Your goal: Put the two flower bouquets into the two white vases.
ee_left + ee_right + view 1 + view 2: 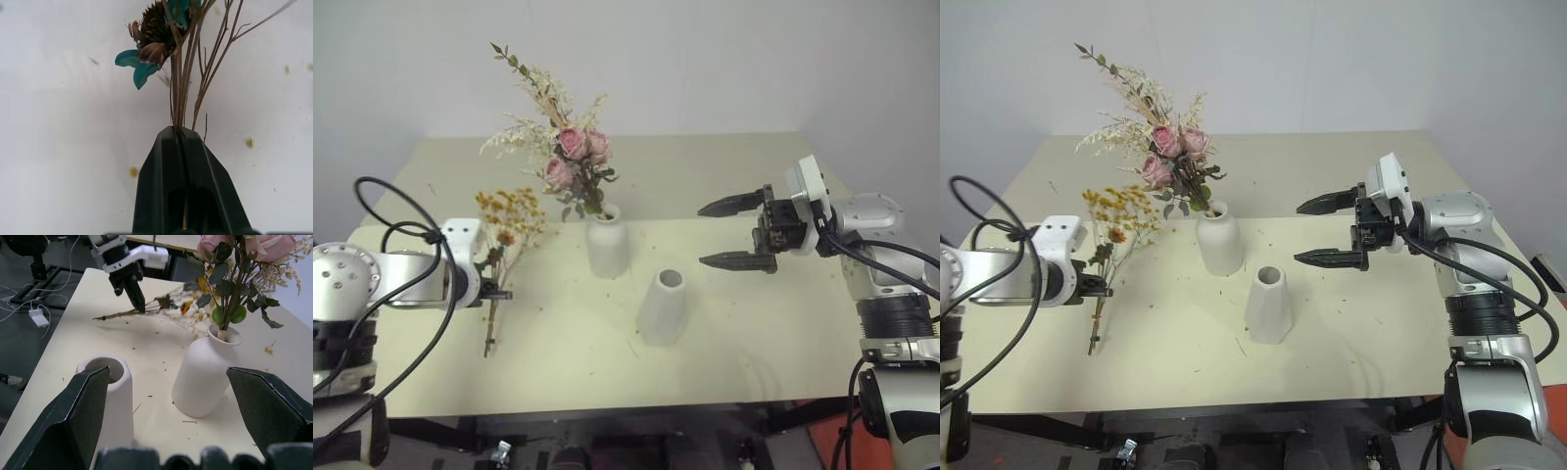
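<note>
The pink rose bouquet (570, 157) stands upright in the rounded white vase (607, 247) at the table's middle. Just right of it and nearer to me, the tapered white vase (664, 307) stands with its mouth empty. My left gripper (499, 292) is shut on the thin brown stems of the yellow-orange bouquet (512, 211), at the table's left. The flower heads point away from me and the stem ends trail low over the table. The left wrist view shows the stems (182, 93) pinched between the shut fingers. My right gripper (724, 233) hangs open to the right of both vases, pointing at them, holding nothing.
Small flower crumbs (636, 343) litter the cream table (754, 333). A black cable (391, 211) loops over my left arm. The wall rises behind the table's far edge. Beyond the table's left side, a dark stand and cables (34, 289) sit on the floor.
</note>
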Motion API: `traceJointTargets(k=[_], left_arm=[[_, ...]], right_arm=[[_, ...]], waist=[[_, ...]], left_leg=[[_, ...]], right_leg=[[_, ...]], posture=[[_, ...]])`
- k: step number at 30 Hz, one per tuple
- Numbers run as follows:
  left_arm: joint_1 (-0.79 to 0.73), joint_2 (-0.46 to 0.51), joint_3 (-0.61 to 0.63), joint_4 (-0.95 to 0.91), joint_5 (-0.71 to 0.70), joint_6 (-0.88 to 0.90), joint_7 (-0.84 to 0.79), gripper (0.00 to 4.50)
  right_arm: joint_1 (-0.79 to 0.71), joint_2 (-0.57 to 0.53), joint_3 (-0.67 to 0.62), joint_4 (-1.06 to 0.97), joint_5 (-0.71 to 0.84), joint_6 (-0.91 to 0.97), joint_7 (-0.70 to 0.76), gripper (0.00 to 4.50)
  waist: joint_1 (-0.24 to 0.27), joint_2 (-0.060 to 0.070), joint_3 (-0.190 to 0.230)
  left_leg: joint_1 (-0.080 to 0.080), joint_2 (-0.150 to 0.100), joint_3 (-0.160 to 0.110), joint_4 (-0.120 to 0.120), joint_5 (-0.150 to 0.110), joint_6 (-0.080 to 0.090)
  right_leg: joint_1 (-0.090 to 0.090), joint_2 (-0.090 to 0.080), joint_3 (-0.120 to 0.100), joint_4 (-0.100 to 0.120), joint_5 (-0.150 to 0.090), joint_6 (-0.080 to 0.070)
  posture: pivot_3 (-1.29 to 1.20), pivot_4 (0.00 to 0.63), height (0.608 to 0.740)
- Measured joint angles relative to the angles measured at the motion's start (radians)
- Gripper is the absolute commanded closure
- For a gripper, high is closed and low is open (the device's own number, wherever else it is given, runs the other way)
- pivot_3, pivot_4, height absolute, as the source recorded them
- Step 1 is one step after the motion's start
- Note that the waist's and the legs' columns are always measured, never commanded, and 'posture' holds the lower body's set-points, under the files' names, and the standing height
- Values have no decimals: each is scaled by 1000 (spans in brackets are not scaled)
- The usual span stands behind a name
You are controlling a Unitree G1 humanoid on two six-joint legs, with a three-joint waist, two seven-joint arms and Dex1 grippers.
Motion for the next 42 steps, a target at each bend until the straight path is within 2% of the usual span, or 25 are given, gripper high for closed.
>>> traceJointTargets(k=[4, 8, 11, 14, 19, 22, 29, 35, 42], left_arm=[[156, 10, 161, -215, 118, -139, -186, 4484], [287, 14, 302, -408, 273, -318, -490, 4484], [364, 13, 395, -496, 337, -446, -800, 4484], [373, 15, 421, -517, 355, -518, -1006, 4484], [378, 21, 421, -483, 342, -559, -1231, 4484], [330, 22, 404, -456, 306, -563, -1307, 4484], [107, -11, 232, -376, 283, -582, -1386, 4484], [-64, -123, 66, -311, 333, -602, -1440, 4484], [-154, -274, -98, -229, 475, -642, -1518, 4484]], right_arm=[[-4, -4, -1, 18, 0, 0, 6, 0], [-2, -25, -3, 29, 0, 6, 8, 0], [12, -60, -6, 29, 0, 16, 13, 0], [24, -83, -11, 24, 1, 31, 14, 0], [87, -124, -31, -34, 5, 61, 11, 0], [109, -129, -49, -58, 7, 77, -2, 0], [148, -137, -67, -123, 35, 101, -36, 0], [176, -143, -89, -158, 42, 115, -66, 0], [219, -154, -107, -214, 64, 134, -94, 0]], waist=[[-2, 0, 0], [0, 0, 0], [3, 0, 0], [2, 0, 0], [-1, 0, 0], [-2, 0, 0], [-2, 0, 0], [-2, 0, 0], [0, 0, 0]], left_leg=[[-1, 0, 1, -1, 0, 0], [-1, 0, 1, -1, 0, 0], [-2, 0, 2, -1, 0, 0], [-2, 1, 2, -1, 0, 0], [-2, 2, 2, -1, 0, 0], [-2, 2, 2, -1, 0, 0], [-2, 2, 2, 0, 0, 1], [-2, 2, 2, 0, 0, 1], [-2, 2, 2, 0, 0, 1]], right_leg=[[-1, 0, 0, -1, 0, 0], [-1, 0, 0, -3, 0, -1], [-1, 0, 0, -5, -1, 0], [0, 0, 0, -7, -4, 7], [0, 1, 0, -8, -5, 7], [0, 1, 0, -7, -5, 8], [1, 1, 0, -8, -4, 8], [1, 1, 0, -7, -4, 9], [2, 1, 1, -8, -2, 6]], posture=[[0, 150, 740], [0, 150, 740], [0, 150, 740], [0, 150, 740], [0, 150, 740], [0, 150, 740], [0, 150, 740], [0, 150, 740], [0, 150, 740]])
